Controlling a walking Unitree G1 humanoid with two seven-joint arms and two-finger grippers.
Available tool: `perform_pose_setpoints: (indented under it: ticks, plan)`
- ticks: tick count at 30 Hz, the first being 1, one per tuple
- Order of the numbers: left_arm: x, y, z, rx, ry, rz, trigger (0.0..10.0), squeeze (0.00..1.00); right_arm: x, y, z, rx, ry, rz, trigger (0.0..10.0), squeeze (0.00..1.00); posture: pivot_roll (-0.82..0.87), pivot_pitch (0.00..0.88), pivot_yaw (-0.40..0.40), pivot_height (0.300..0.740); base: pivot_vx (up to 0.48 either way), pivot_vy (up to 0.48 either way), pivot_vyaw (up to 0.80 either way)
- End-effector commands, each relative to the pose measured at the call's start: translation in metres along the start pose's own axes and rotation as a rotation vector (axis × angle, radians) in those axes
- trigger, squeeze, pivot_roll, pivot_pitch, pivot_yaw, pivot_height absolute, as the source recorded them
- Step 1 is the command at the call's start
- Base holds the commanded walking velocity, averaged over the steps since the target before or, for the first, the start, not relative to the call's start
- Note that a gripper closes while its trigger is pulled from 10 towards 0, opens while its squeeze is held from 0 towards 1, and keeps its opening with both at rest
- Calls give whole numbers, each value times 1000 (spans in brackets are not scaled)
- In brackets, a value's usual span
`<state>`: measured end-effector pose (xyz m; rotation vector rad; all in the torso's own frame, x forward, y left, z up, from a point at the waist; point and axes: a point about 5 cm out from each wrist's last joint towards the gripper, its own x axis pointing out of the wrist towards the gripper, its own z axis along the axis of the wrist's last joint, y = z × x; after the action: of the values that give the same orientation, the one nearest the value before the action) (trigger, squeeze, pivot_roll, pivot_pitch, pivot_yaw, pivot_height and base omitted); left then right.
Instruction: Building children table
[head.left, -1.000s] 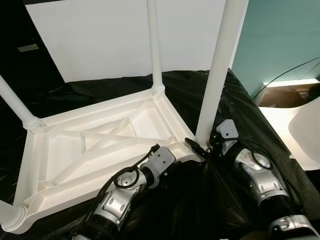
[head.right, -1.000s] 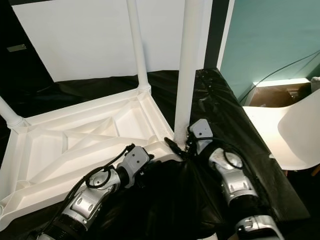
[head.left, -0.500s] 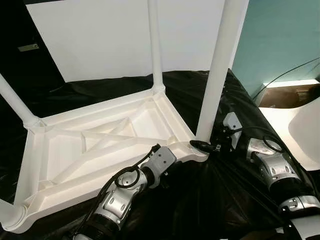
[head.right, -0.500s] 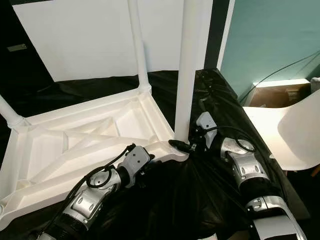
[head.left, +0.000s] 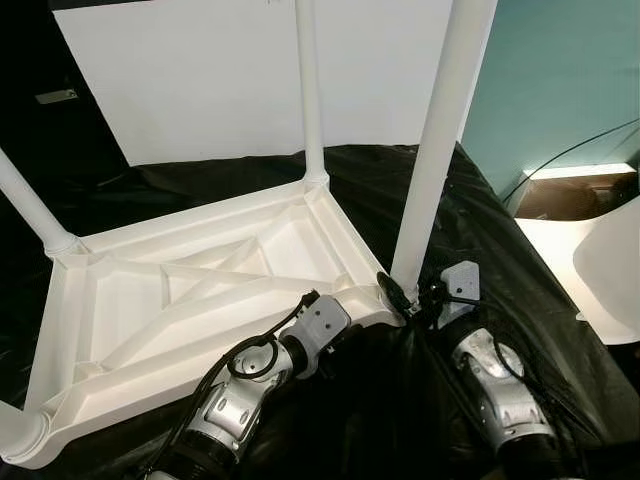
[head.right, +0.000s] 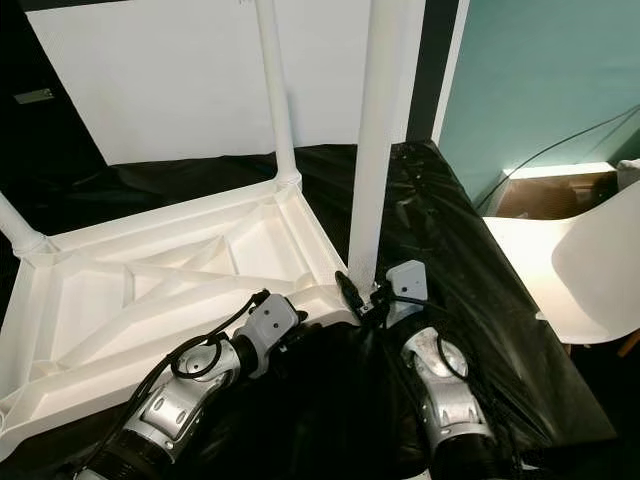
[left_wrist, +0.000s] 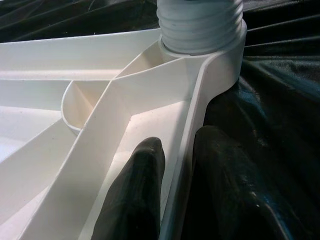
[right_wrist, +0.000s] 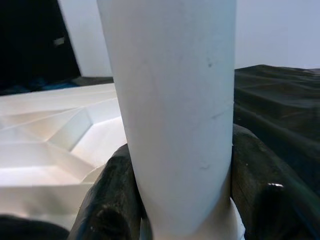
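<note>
Black sheeting (head.left: 520, 300) covers the work surface where a white children's table (head.left: 190, 300) lies upside down, legs pointing up, in front of a white board (head.left: 220, 70). At seven o'clock of the frame, the left gripper (left_wrist: 175, 195) pinches the table's near rim, one finger inside and one outside. At five o'clock, the right gripper (right_wrist: 175, 200) is clamped around the base of the near right leg (head.left: 440, 150), at its corner socket. A white chair (head.right: 590, 270) stands at three o'clock, by a teal wall (head.left: 560, 80).
</note>
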<state>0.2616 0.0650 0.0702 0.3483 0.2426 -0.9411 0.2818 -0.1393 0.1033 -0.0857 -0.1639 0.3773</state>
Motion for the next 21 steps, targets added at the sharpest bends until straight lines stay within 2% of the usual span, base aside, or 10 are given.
perform_pose_setpoints:
  ticks: [1,4,5,8,9,21]
  plan:
    - [-13,-18,-56,-91,251,-69,10000,0,-11,-21,-8,-19,52,-154,0,0,-2,0,25,740,0,0,0]
    - [-13,-18,-56,-91,252,-71,10000,0,-8,-19,-6,-28,53,-166,0,0,-4,0,27,740,0,0,0]
    - [-13,-18,-56,-90,252,-71,10000,0,-8,-16,-6,-35,56,-165,3255,0,-5,0,30,740,0,0,0]
    - [-13,-18,-56,-90,252,-72,10000,0,-6,-13,-7,-46,65,-144,3255,0,-5,0,30,740,0,0,0]
    - [-12,-18,-56,-90,251,-72,10000,0,-5,-12,-7,-52,67,-129,10000,0,-6,0,28,740,0,0,0]
    - [-8,-19,-54,-89,242,-76,10000,0,-4,-8,-2,-43,57,-113,10000,0,-19,0,24,740,0,0,0]
